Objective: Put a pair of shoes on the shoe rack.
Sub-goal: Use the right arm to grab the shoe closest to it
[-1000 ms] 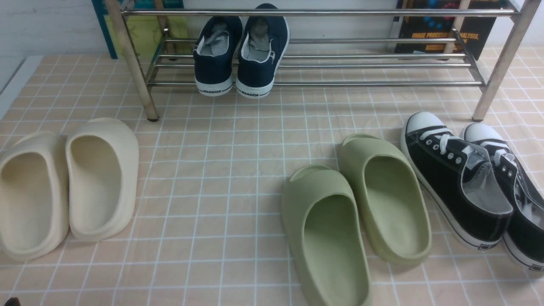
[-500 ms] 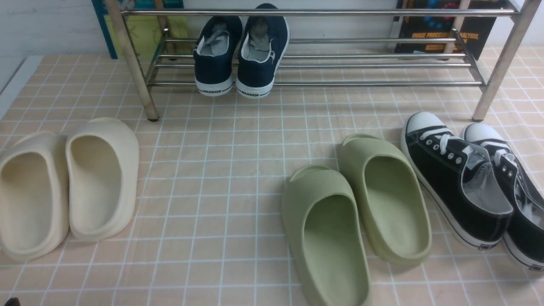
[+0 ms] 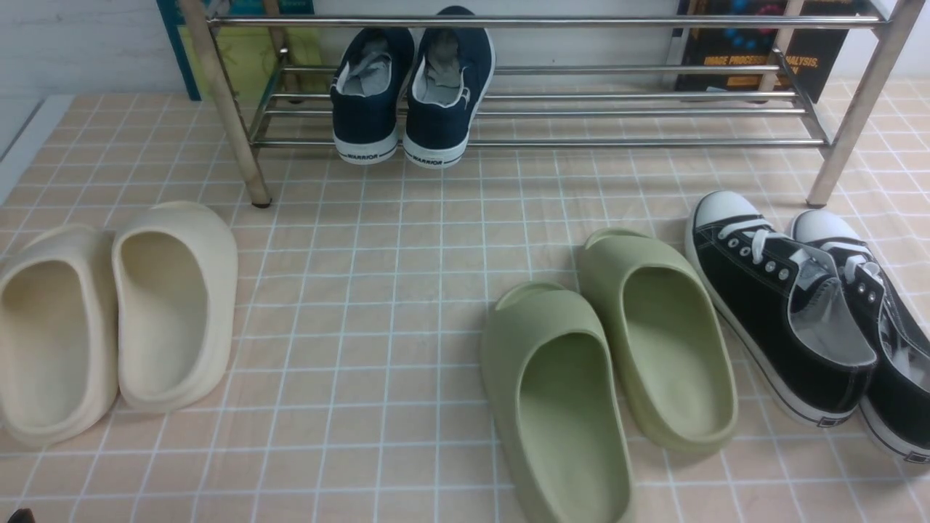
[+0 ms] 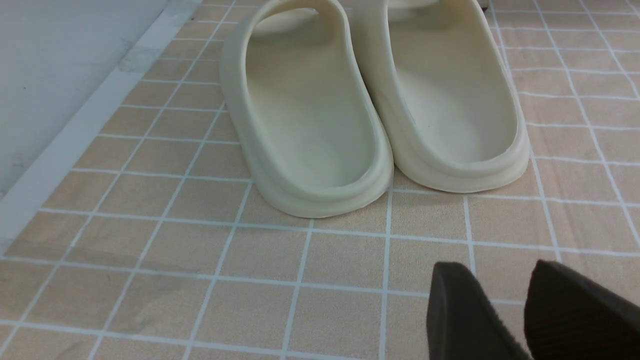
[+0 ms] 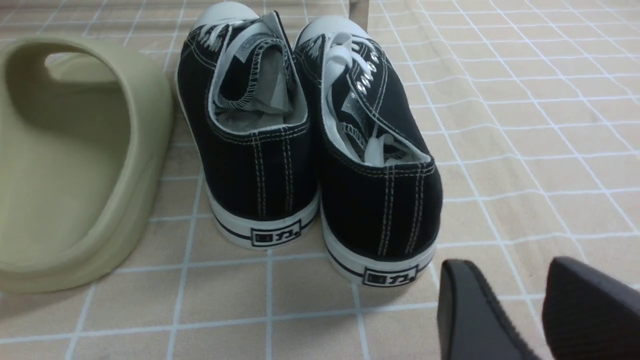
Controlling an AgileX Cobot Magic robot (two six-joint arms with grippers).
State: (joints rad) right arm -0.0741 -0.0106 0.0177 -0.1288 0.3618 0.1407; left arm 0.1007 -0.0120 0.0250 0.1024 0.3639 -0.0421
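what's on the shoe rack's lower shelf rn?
The navy WARRIOR sneakers, heels toward camera, on the shoe rack's lower bars. The top bar partly covers their toes.

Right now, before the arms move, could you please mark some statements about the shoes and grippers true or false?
1. The black canvas sneakers with white toe caps stand on the checked floor, off the silver metal-tube shoe rack. True.
2. The navy pair lies on the floor. False: the navy canvas sneakers sit on the rack's lower bars.
3. The olive-green foam slippers lie just left of the black sneakers. True.
4. The right gripper grips a black sneaker. False: the right gripper is open and empty, behind their heels.
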